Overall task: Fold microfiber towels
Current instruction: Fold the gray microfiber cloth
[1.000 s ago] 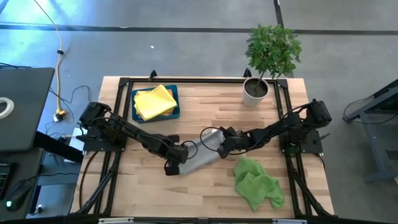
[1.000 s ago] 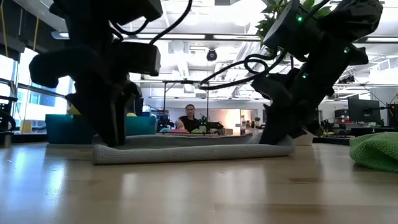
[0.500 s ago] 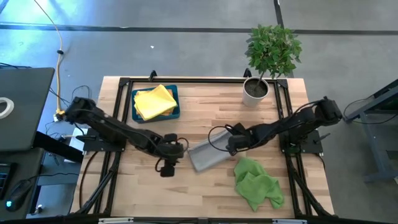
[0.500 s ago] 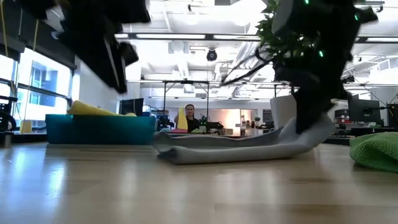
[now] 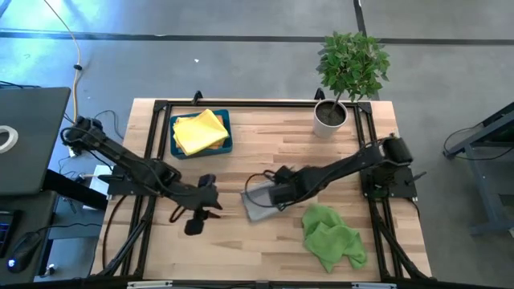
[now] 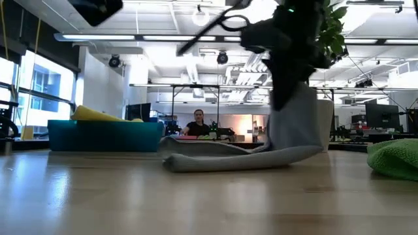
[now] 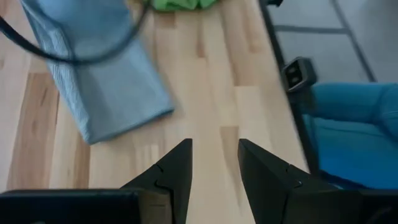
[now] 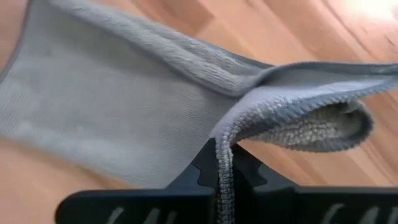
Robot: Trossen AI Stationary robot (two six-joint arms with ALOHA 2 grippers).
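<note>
Right gripper pinched on grey towel edge, lifting one end; rest lies folded flat below it on table. Fingertips in plain view. Left gripper parted, clear, off towel's other side.

Wooden table and items resting on it
Far left: teal tray. Far right: potted plant. Centre: grey towel. Near right: green towel.
</note>
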